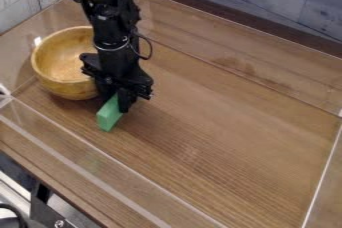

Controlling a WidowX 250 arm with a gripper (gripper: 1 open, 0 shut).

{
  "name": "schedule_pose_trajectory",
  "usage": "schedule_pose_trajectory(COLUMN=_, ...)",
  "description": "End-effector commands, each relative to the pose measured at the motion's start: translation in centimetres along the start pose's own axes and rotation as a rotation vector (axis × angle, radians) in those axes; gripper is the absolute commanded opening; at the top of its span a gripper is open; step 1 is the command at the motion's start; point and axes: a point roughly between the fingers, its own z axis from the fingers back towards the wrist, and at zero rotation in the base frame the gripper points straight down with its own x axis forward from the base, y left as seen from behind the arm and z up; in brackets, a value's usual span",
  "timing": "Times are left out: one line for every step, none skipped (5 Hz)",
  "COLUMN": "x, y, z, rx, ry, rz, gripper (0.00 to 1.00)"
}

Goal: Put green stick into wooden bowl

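Note:
The green stick (111, 113) is a small bright green block lying on the table just right of the wooden bowl (60, 64), its far end up between my gripper's fingers. My gripper (122, 97) points straight down over that end, and its black fingers are shut on the green stick. The stick's lower end still touches the table. The wooden bowl is round, light tan and holds nothing that I can see. It sits at the left, close behind the gripper.
A clear low wall (160, 187) runs along the front and sides of the wooden table (241, 122). The black arm (100, 7) rises from the gripper toward the top left.

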Motion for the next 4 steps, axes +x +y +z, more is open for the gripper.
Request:
schedule_pose_trajectory(x=0.3, y=0.0, z=0.5, rx=0.002, ry=-0.012, rz=0.018, gripper=0.0)
schedule_pose_trajectory(x=0.3, y=-0.1, z=0.6, rx=0.0, ry=-0.004, rz=0.025, gripper=0.0)
schedule_pose_trajectory(x=0.2, y=-0.2, z=0.7, rx=-0.003, ry=0.003, rz=0.032, gripper=0.0)
schedule_pose_trajectory(x=0.2, y=-0.1, z=1.6, rx=-0.007, ry=0.005, rz=0.044, gripper=0.0)
